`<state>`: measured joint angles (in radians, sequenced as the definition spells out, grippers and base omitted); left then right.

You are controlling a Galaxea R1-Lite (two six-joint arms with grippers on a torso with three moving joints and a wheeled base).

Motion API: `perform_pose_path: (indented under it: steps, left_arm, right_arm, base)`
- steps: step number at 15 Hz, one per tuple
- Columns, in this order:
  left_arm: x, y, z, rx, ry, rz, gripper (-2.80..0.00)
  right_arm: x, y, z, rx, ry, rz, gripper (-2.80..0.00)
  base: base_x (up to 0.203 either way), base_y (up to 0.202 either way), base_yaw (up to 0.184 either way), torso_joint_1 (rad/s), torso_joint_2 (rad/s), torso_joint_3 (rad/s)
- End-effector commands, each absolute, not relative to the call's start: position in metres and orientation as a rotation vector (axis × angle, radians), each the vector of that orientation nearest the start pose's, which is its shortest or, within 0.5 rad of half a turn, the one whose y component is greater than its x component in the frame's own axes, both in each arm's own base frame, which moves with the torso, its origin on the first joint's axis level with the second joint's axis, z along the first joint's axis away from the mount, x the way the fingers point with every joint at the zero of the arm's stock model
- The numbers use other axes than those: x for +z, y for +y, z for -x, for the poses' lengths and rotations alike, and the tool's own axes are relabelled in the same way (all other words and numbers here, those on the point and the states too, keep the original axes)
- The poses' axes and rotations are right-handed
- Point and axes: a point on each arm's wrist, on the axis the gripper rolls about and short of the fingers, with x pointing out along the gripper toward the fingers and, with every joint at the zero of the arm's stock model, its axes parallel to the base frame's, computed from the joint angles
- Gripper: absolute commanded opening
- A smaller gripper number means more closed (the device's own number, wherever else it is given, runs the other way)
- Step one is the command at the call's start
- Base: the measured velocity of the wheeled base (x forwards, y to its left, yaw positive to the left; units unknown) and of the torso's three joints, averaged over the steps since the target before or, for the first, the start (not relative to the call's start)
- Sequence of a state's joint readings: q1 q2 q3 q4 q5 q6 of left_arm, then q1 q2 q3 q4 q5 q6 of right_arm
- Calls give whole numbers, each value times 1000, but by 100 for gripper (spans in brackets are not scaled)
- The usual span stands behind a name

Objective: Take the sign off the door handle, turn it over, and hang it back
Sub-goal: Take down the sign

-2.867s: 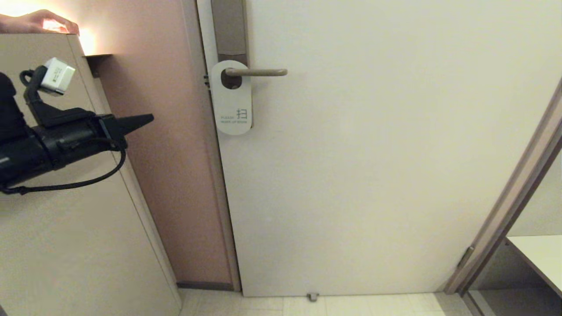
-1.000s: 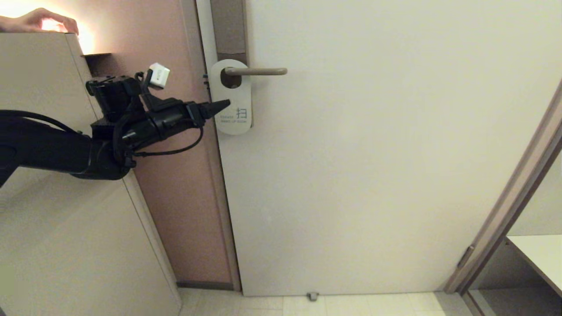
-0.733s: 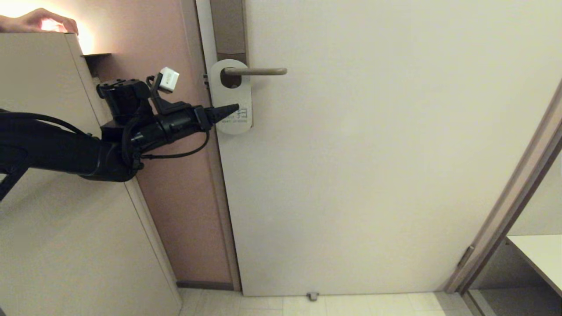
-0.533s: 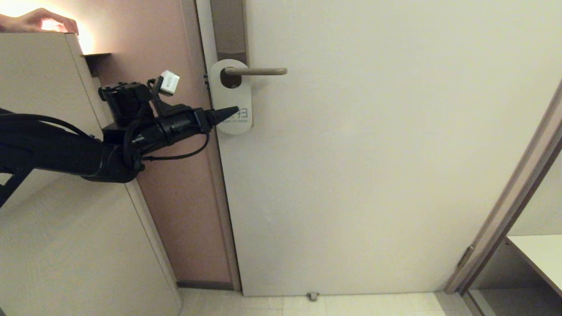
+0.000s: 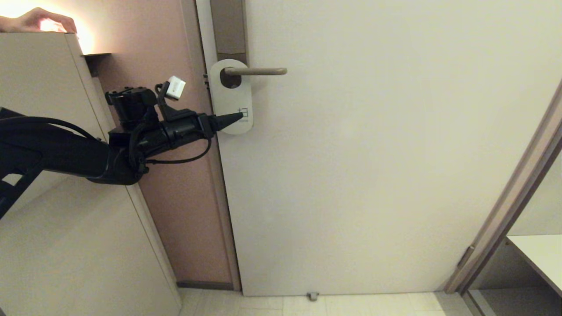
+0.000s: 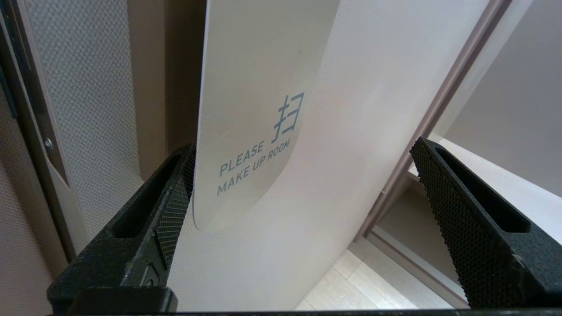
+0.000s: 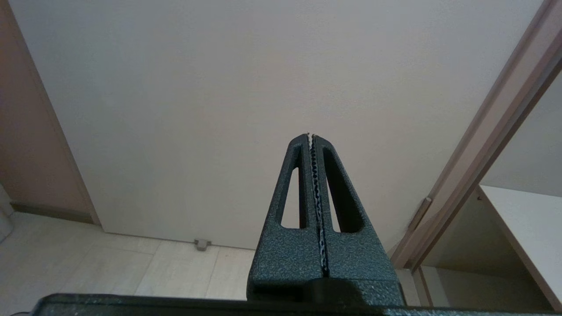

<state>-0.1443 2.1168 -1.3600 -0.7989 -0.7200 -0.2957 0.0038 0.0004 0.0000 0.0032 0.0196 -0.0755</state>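
- Since the earliest picture, our left arm has reached across from beside the cabinet to the door, and our left gripper [image 5: 235,117] now sits at the lower part of the sign [image 5: 232,94].
- We see the sign hanging by its round hole on the door handle [image 5: 257,71], flat against the pale door [image 5: 373,153], its white face outward.
- From our left wrist, the sign's [image 6: 259,109] blue lettering reads "PLEASE MAKE UP ROOM" beneath a blue character.
- Our left gripper [image 6: 303,175] is spread wide and grips nothing; one finger [image 6: 175,193] stands at the sign's edge on the door-frame side, and the other [image 6: 456,202] stands well apart, out over the bare door.
- We cannot tell whether the near finger touches the sign.
- Our right gripper [image 7: 311,137] has its fingers pressed together with nothing between them, pointing at the bare door low down.
- At the top left of our head view, a person's hand [image 5: 37,21] rests on top of a beige cabinet [image 5: 52,245], next to a warm glow of light.
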Motion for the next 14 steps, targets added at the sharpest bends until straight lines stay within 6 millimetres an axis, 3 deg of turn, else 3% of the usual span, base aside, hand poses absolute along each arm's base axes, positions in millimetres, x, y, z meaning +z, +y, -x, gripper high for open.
perform_pose_path:
  steps: [1, 9, 14]
  left_arm:
    - [196, -78, -424, -876, 83, 265, 0]
    - [212, -96, -412, -949, 58, 253, 0]
    - [207, -97, -414, -946, 67, 253, 0]
  right_arm:
    - [75, 0, 23, 25, 2, 77, -280]
    - [75, 0, 23, 25, 2, 77, -280]
    - [75, 0, 23, 25, 2, 77, -280]
  base:
    - [0, 0, 0, 0, 0, 0]
    - [0, 0, 0, 0, 0, 0]
    - [0, 0, 0, 0, 0, 0]
